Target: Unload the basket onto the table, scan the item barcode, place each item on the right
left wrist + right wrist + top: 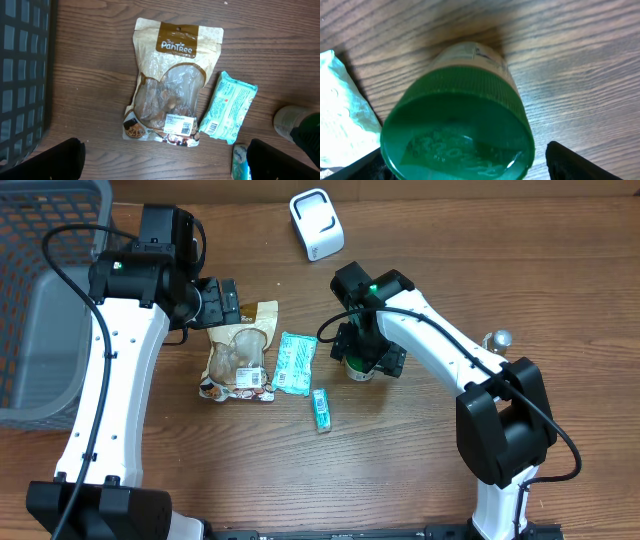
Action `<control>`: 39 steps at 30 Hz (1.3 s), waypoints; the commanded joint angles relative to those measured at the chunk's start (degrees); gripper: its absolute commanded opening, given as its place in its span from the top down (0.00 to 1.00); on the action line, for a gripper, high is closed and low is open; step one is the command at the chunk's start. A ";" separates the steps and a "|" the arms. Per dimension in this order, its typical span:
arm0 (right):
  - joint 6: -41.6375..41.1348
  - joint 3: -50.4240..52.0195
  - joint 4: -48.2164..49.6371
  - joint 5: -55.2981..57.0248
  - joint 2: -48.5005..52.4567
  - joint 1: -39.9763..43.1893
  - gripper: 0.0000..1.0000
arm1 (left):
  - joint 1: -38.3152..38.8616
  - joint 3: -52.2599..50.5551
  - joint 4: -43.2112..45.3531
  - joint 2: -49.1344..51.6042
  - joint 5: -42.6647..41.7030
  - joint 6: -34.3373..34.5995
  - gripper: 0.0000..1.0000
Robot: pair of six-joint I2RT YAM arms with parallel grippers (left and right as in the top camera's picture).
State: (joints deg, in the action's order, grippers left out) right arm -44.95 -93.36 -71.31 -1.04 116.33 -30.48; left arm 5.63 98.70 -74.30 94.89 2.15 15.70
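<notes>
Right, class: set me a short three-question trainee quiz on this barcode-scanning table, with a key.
1. True or false: the left gripper is open and holds nothing.
2. Which item sits between the right gripper's fingers? A. white handheld scanner B. round green-lidded jar C. teal wipes packet
3. Fill in: the brown plastic snack pouch with a clear window is branded "The ___".

Key: 1 true; 2 B; 3 PanTree.
</notes>
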 commanded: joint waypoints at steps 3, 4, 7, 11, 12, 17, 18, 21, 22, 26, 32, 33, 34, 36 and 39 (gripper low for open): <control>0.35 -0.35 -0.59 -1.86 0.17 -0.20 0.12 | 0.07 -0.09 0.02 0.46 -0.28 -0.48 0.00; 0.46 -0.35 -0.61 -1.81 0.17 -0.20 0.12 | 0.07 -0.09 0.02 0.46 -0.28 -0.48 0.00; 1.40 -0.33 -0.26 -1.64 0.17 -0.20 0.10 | 0.07 -0.09 0.02 0.46 -0.28 -0.48 0.00; 4.76 -0.35 0.50 -1.57 0.17 -0.20 0.00 | 0.07 -0.09 0.02 0.46 -0.28 -0.48 0.00; 4.72 -0.33 0.50 -1.25 0.17 -0.17 0.00 | 0.07 -0.09 0.02 0.46 -0.28 -0.48 0.00; 4.70 -0.35 0.57 1.42 0.17 -0.17 0.00 | 0.07 -0.09 0.02 0.46 -0.28 -0.48 0.00; 4.70 -0.35 0.72 1.40 0.17 -0.17 0.00 | 0.07 -0.09 0.02 0.46 -0.28 -0.48 0.01; 4.70 -0.35 0.96 1.38 0.17 -0.20 0.00 | 0.07 -0.09 0.02 0.46 -0.28 -0.48 0.00; 4.70 -0.35 0.96 1.38 0.17 -0.20 0.00 | 0.07 -0.09 0.02 0.46 -0.28 -0.48 0.00; 4.74 -0.33 1.55 1.53 0.17 -0.17 0.03 | 0.07 -0.09 0.02 0.46 -0.28 -0.48 0.00; 4.72 -0.33 3.17 2.89 0.17 -0.13 0.15 | 0.07 -0.09 0.02 0.46 -0.28 -0.48 0.01; 4.72 -0.33 3.15 2.89 0.17 -0.13 0.18 | 0.07 -0.09 0.02 0.46 -0.28 -0.48 0.00; 4.74 -0.33 3.13 2.89 0.17 -0.13 0.21 | 0.07 -0.09 0.02 0.46 -0.28 -0.48 0.01; 4.72 -0.33 3.04 2.86 0.17 -0.22 0.26 | 0.07 -0.09 0.02 0.46 -0.28 -0.48 0.01; 4.72 -0.33 2.78 2.84 0.17 -0.35 0.31 | 0.07 -0.09 0.02 0.46 -0.28 -0.48 0.01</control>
State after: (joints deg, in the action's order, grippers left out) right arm -40.29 -93.36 -68.51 0.91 116.33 -30.48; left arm 5.63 98.70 -74.30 94.89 2.15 15.70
